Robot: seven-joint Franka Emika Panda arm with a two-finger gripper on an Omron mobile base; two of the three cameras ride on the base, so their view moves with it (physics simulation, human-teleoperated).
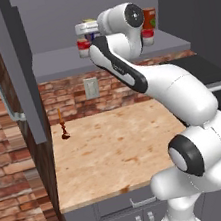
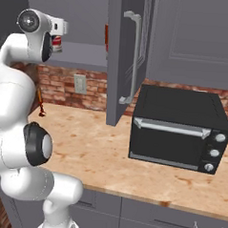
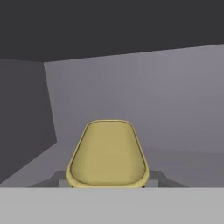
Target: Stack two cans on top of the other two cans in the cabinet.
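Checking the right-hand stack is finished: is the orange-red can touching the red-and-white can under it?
Touching. The left base view shows the orange-red can sitting directly on the red-and-white can, no gap, though the arm hides their left edges.

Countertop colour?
Mottled tan-orange stone look; the countertop shows best in the left base view.

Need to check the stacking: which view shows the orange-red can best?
The left base view: the orange-red can sits atop a red-and-white can on the cabinet shelf, right of the arm. In the right base view, a red sliver shows past the door edge; I cannot confirm it is this can.
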